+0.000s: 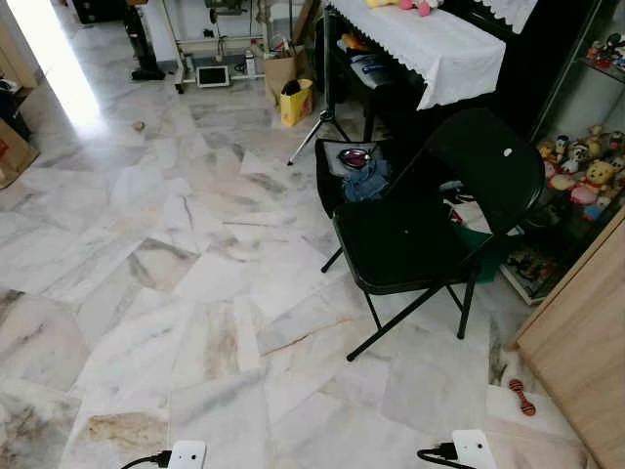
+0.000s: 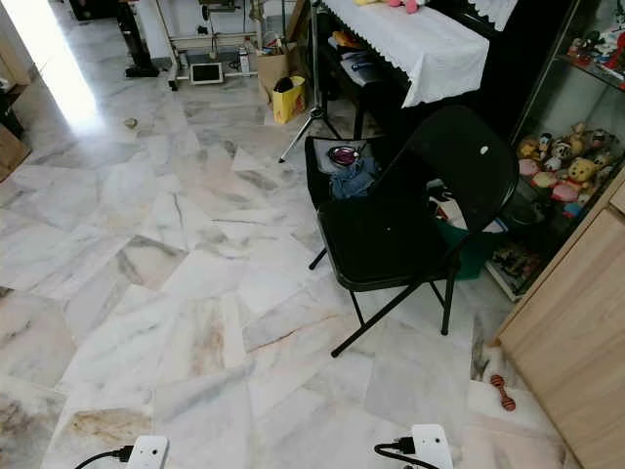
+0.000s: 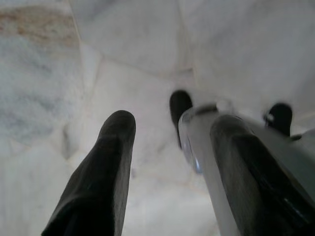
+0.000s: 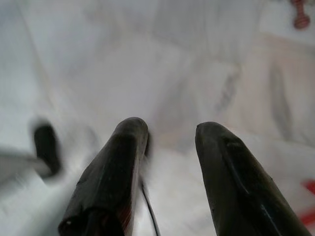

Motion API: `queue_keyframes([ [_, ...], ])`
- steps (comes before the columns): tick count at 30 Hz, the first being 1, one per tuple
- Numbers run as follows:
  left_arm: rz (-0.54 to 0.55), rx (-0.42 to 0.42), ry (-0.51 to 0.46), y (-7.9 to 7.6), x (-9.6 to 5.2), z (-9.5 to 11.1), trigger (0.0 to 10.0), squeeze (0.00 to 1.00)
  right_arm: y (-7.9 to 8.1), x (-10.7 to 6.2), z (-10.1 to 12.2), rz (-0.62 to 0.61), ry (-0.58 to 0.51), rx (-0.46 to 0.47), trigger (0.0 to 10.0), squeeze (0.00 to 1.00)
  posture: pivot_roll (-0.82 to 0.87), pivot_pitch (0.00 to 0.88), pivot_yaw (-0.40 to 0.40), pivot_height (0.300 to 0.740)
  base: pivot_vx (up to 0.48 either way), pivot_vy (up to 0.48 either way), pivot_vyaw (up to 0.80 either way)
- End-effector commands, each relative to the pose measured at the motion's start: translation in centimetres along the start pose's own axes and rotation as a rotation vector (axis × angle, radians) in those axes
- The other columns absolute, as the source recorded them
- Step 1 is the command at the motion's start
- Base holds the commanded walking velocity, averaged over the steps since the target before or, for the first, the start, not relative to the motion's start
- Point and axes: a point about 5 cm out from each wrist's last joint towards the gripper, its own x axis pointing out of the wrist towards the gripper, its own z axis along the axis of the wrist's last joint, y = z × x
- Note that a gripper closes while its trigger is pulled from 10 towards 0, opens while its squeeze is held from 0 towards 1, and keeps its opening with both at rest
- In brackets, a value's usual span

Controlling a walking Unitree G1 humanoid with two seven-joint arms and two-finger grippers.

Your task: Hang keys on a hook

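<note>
1. Left gripper: black fingers spread, nothing held, over the white marble floor.
2. Right gripper: fingers narrowly apart, nothing held.
3. Black folding chair at 1 o'clock; keys and hook cannot be made out.

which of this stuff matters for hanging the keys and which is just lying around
For the job:
left claw, open and empty, pointing at the marble floor
right claw, open and empty

Just lying about:
black folding chair
yellow bag
tripod
red toy on the floor
soft toys on the shelf
</note>
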Motion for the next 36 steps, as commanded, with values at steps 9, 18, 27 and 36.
queue_keyframes([
  [9,0.006,-0.023,-0.036,0.71,0.08,1.56,10.0,0.00,0.46,0.17,2.14,0.025,-0.092,0.075,10.0,0.00,0.09,0.031,-0.027,0.740,0.000,0.000,0.00],
  [18,0.000,-0.024,-0.037,0.55,0.10,1.53,10.0,0.00,0.02,0.07,2.01,0.024,-0.106,0.100,10.0,0.00,0.10,0.031,-0.029,0.740,0.000,0.000,0.00],
  [27,-0.002,-0.012,-0.042,0.42,0.12,1.61,10.0,0.00,-0.30,0.02,1.74,0.017,-0.093,0.098,10.0,0.00,0.10,0.030,-0.031,0.740,0.000,0.000,-0.08],
  [36,-0.009,-0.013,-0.048,0.16,0.14,1.66,10.0,0.00,-0.01,0.08,2.00,0.028,-0.092,0.086,10.0,0.00,0.10,0.034,-0.031,0.740,0.000,0.000,-0.75],
])
